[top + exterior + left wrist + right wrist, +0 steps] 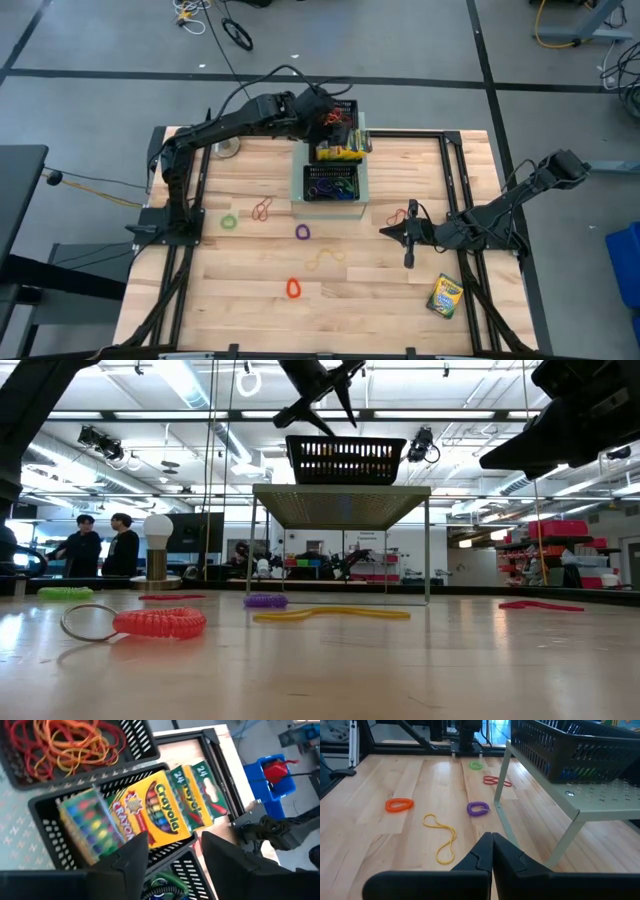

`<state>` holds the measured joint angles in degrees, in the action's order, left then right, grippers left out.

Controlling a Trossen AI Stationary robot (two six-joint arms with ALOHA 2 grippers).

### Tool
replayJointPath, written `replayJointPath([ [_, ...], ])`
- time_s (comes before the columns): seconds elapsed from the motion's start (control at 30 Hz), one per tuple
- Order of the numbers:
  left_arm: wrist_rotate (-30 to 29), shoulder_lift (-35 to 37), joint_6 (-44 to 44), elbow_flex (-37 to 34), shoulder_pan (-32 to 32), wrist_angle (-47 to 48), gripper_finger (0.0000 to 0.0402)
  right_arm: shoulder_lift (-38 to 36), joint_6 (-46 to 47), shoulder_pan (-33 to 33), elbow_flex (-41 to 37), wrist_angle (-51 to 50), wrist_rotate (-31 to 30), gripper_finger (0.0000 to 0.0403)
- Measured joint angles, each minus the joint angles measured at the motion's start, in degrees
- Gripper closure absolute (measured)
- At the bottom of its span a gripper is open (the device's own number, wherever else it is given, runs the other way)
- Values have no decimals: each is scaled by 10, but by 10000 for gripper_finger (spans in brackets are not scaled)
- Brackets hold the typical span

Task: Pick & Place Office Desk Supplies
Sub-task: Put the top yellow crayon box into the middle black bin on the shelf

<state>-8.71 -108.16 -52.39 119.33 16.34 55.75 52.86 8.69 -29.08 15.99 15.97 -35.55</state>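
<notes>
Black mesh is what fills my left wrist view: a middle mesh tray (50,820) holding a colourful box and two crayon boxes (155,812), their yellow-and-green faces up and overlapping, and beside it another mesh tray of rubber bands (65,745), a tangle of red and orange loops, in the upper left of that frame. My left gripper (170,852) hangs above the crayon boxes with its fingers spread and nothing between them. In the high view the left gripper (325,105) sits at upper centre, over the pale-green perforated stand (298,185), which carries the trays in a row; the nearest tray (332,185) holds dark and coloured loops.

My right gripper (408,238) is right of centre in the high view, well above the wooden table (240,300), with its fingers pressed together and holding nothing, as the right wrist view confirms (491,851). A red band (397,216) lies just beside it.

Loose on the table in the high view: a green band (230,221) and a red band pair (262,209) left of centre, a purple band (303,232) near the middle, a yellow band (325,257) below it, and an orange coil (294,288) at lower centre. A third crayon box (444,296) lies alone at lower right. A white ball on a stand (157,545) stands at the left of the low view.
</notes>
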Motion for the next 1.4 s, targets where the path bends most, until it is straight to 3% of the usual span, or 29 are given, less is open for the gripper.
replayJointPath([
  [0.2, -30, 31, 95, 0, -19, -4, 249, 0, 0, 0, 0, 0, 0, 397],
  [0.4, -151, 58, 124, 0, -70, 155, 315, 0, 0, 0, 0, 1, 0, 397],
  [0.5, -176, 59, 126, -13, -82, 166, 352, 0, 0, 0, 0, 1, 0, 397],
  [0.63, -161, 57, 144, -58, -75, 130, 394, 0, 0, 0, 0, 3, 0, 397],
  [0.83, -130, 62, 190, -106, -40, 58, 395, 0, 0, 0, 0, 4, 0, 397],
  [1.17, -73, 57, 250, -117, -20, -50, 395, 0, -2, 0, 0, 6, -2, 397],
  [1.4, -66, 53, 279, -116, -17, -60, 395, 0, -1, 0, 0, 6, -2, 397],
])
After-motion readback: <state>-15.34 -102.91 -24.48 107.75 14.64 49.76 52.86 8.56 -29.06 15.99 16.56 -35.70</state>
